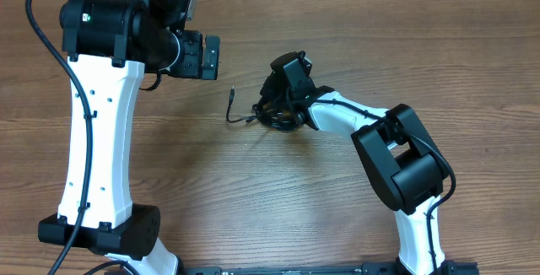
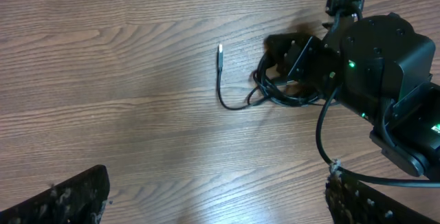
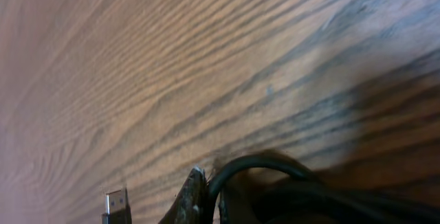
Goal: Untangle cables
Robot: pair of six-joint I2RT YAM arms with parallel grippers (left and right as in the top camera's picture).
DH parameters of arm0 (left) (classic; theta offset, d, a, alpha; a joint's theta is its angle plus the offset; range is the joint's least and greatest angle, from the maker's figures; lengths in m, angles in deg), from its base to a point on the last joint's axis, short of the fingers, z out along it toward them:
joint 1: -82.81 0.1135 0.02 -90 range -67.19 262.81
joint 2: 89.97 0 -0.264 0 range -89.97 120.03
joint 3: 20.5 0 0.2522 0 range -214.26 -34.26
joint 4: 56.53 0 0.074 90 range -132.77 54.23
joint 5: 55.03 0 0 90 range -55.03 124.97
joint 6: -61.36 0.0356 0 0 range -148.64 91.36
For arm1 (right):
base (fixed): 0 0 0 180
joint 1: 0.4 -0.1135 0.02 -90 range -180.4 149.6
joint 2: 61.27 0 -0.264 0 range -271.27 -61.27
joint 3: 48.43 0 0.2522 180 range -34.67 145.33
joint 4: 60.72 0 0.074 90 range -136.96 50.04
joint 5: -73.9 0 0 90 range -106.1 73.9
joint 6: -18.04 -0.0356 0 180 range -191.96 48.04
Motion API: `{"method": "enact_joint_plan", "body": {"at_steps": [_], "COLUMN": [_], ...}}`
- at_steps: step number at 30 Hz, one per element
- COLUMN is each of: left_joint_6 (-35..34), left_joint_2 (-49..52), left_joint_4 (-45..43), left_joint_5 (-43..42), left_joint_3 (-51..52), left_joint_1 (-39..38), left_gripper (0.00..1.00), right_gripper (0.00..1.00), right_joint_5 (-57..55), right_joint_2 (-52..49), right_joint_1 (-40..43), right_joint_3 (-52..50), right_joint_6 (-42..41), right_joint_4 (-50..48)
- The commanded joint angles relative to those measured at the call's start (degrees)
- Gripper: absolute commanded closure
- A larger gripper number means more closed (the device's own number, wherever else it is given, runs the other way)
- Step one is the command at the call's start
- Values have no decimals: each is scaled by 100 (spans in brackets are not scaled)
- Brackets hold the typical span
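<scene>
The right arm's black two-finger hand (image 1: 277, 99) sits pressed together in the small coil of thin black cables (image 2: 278, 95); whether a strand is pinched cannot be made out. One loose cord curls out of the coil's left side, ending in a small silver-tipped plug (image 2: 220, 49). Well to the coil's left, the left hand (image 1: 209, 57) hangs spread wide above the brown wood-grain counter (image 1: 295, 199).
</scene>
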Motion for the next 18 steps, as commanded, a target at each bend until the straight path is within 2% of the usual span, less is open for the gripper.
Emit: {"method": "enact_joint_plan", "body": {"at_steps": [1,5,10,13,14,18], "left_joint_6": [74,160,201,520,730,1222], "left_joint_2": [46,46,46,46,48,136], "left_joint_4": [9,-70,-352,-546,-691,-861], "left_joint_5": [28,-13,-85,-645,-1084,-1853], "left_joint_3": [24,28,39,39,42,44], "left_joint_1": [2,2,0,0,0,0], "left_gripper": [0,0,0,2,3,0], "right_gripper": [96,96,96,96,96,96], "right_joint_5": [282,260,258,254,219,-35], "right_joint_2": [501,1141,1864,2065,2111,2129], "right_joint_1": [24,57,59,59,59,59], "right_joint_3": [262,758,1759,2269,2632,3268], "right_joint_6": [555,1434,2610,3095,3333,3805], "right_joint_4": [452,1449,3281,4164,4743,5681]}}
